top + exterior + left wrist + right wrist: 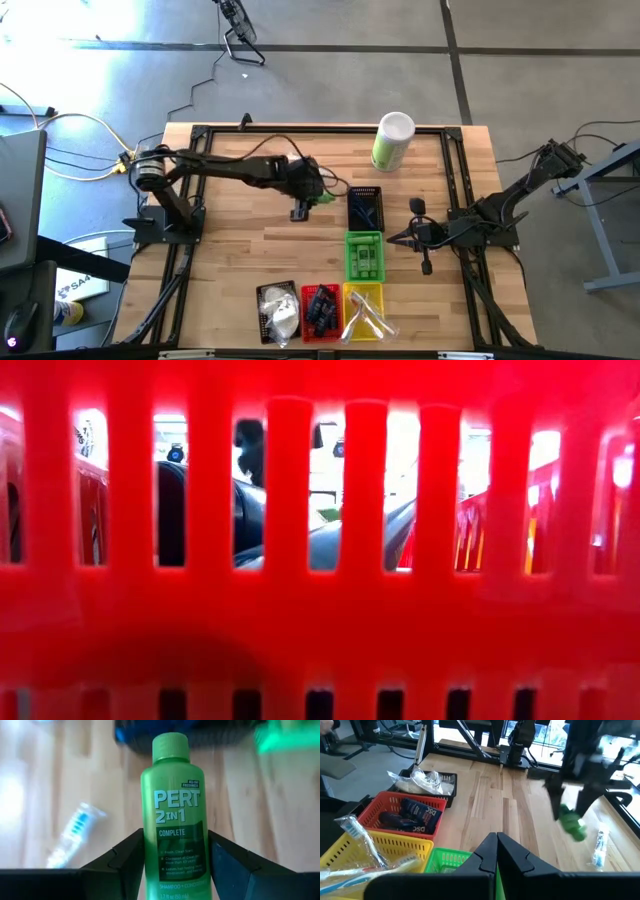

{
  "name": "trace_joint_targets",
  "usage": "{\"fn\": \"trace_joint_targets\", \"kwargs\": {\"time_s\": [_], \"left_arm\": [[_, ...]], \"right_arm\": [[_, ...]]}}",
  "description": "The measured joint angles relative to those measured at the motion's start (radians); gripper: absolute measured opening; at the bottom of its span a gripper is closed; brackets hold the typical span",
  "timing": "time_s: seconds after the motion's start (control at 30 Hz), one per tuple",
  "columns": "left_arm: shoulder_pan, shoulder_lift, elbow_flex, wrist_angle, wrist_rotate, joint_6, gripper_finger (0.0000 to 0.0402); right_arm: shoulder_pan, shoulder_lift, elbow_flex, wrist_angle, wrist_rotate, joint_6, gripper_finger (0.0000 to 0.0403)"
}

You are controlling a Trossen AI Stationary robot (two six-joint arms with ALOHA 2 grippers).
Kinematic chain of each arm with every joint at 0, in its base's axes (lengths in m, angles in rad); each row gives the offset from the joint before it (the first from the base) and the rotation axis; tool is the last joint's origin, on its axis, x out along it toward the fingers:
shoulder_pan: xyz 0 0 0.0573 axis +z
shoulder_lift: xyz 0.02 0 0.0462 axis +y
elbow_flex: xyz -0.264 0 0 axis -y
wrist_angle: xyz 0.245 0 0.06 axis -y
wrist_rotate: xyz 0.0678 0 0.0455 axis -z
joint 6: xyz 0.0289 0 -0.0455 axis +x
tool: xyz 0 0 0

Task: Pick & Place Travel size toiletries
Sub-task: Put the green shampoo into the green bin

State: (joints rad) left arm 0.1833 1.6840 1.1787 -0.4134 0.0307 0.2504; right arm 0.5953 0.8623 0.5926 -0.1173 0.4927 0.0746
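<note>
Left gripper point(175, 855) holds a small green bottle point(174, 815) above mid-table; right gripper point(496, 852) waits with its fingers pressed together.

The left fingers point(122, 857) clamp the bottle on both sides of its label, cap pointing away from the wrist; in the high view the bottle point(324, 197) sits at the arm's tip, just beside the dark basket point(365, 208). A clear-wrapped stick point(75, 834) lies on the wooden table point(230, 255) close by. Below the dark basket stands the green basket point(364, 256); along the near edge, a black basket of white pouches point(278, 310), a red basket point(320, 310) with dark blue tubes point(417, 815), and a yellow basket point(364, 310) with wrapped sticks. The right gripper hangs beside the green basket. A tall green-and-white canister point(392, 141) stands at the far edge.
</note>
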Motion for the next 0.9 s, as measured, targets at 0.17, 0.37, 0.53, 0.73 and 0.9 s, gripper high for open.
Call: {"fn": "trace_joint_targets", "kwargs": {"time_s": [0.17, 0.37, 0.53, 0.73, 0.9], "left_arm": [[0.000, -0.077, 0.024, 0.021, 0.075, -0.072, 0.0184], [-0.001, -0.157, 0.027, 0.169, 0.217, -0.132, 0.0184], [-0.001, -0.192, 0.027, 0.309, 0.263, -0.139, 0.0184], [-0.001, -0.200, 0.027, 0.467, 0.270, -0.153, 0.0184], [-0.001, -0.200, 0.027, 0.541, 0.277, -0.179, 0.0184]], "right_arm": [[0.000, 0.000, 0.000, 0.001, 0.001, 0.002, 0.0002], [0.000, 0.000, 0.000, 0.036, 0.004, 0.003, 0.0002], [-0.002, 0.008, 0.001, 0.127, 0.073, -0.051, 0.0002], [-0.067, 0.015, 0.001, 0.276, 0.157, -0.132, 0.0002], [-0.169, 0.043, 0.001, 0.392, 0.164, -0.135, 0.0002]]}}
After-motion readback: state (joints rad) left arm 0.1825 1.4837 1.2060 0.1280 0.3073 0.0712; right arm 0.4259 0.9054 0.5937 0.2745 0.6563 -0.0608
